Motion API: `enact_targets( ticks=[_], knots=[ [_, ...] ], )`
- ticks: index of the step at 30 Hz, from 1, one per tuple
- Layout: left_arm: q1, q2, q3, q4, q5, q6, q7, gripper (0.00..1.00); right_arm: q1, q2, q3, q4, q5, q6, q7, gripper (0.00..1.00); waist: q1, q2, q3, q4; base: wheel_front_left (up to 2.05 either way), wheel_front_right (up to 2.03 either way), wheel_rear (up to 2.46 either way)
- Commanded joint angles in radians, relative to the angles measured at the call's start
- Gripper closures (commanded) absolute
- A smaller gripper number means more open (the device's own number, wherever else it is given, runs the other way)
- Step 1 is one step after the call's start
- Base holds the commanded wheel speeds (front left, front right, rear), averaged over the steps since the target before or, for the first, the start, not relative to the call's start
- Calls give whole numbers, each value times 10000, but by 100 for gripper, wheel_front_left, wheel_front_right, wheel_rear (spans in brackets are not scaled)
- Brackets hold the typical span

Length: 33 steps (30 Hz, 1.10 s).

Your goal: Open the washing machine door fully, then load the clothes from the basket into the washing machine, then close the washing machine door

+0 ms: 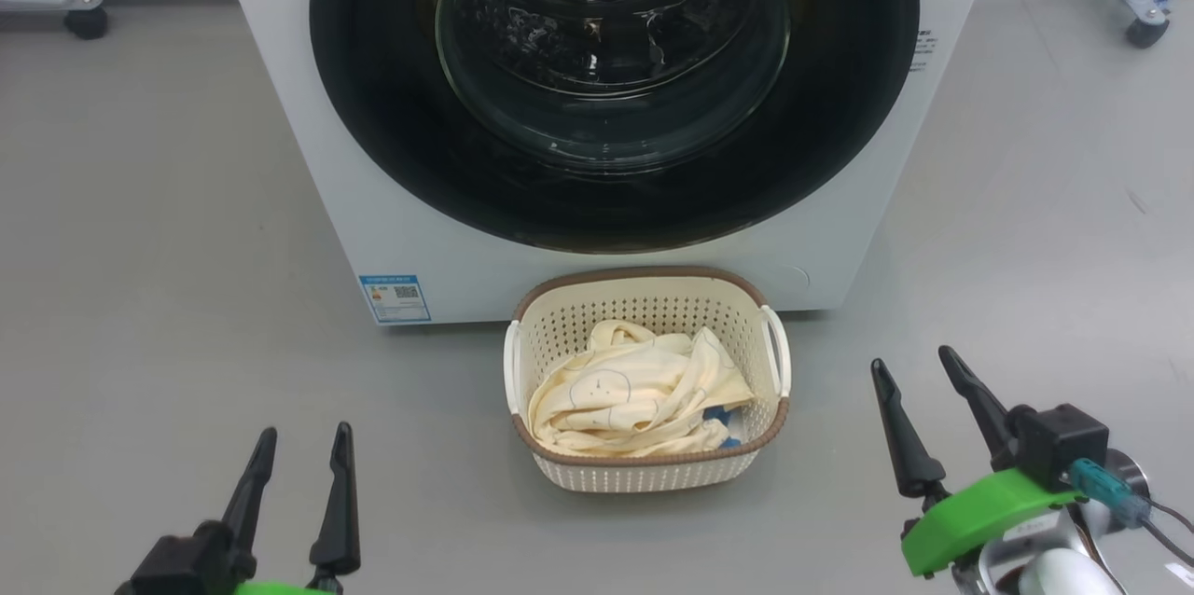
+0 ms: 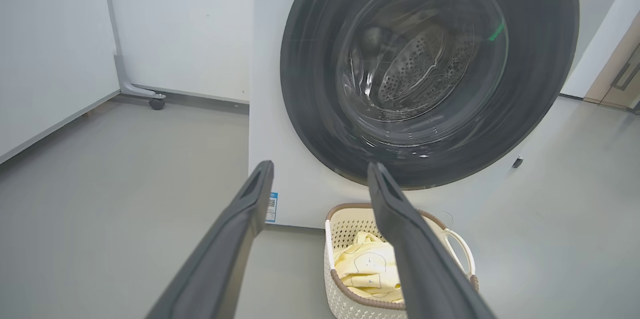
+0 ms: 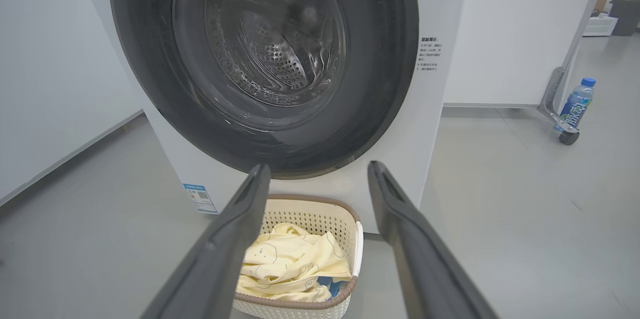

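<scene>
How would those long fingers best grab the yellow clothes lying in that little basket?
Probably pinch a raised fold near the middle of the clothes, coming straight down from above. The basket encloses the heap on every side and only its top is open, and the crumpled folds stand up, ready to pinch.

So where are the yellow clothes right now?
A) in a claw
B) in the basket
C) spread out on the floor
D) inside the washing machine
B: the clothes lie heaped in the basket, in front of the shut door; the left claw and right claw are open and empty.
</scene>
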Motion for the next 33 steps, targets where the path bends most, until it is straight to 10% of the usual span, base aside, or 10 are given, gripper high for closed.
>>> enact_targets(
  ticks=[1,33],
  knots=[
    [-232,167,281,-422,287,-60,-174,0,-148,-50,147,-378,-257,-29,-171,0,0,0,11,-10,0,0,0],
    [-180,114,559,-535,1077,-65,-406,0,-70,108,-108,-476,-1335,-30,-404,0,0,0,118,-121,0,0,0]
  ],
)
